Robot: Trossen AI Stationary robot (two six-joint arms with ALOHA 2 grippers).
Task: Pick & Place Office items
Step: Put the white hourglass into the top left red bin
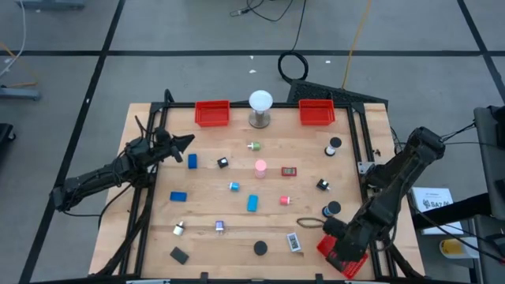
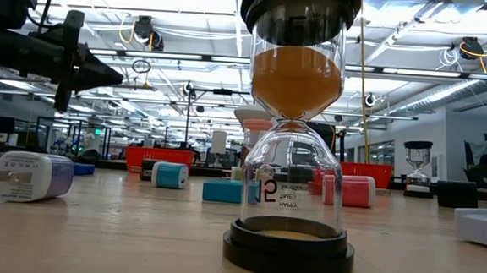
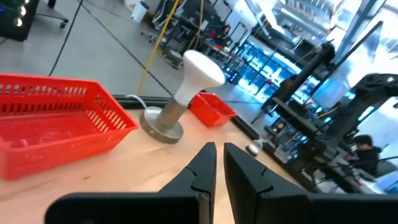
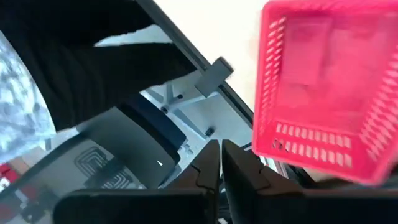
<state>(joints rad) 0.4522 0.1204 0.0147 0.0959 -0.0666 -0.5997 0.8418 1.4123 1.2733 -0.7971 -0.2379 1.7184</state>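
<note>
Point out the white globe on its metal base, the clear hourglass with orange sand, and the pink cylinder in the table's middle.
White globe on metal base (image 1: 260,101): high view, top of the globe.
Clear hourglass with orange sand (image 2: 298,80): low view, upper bulb.
Pink cylinder (image 1: 260,166): high view, its top.

The red tray (image 1: 345,254) at the worktop's near right corner is sitting half hidden under the right arm, and in the right wrist view it (image 4: 326,87) is showing blurred, its contents unreadable.
</note>
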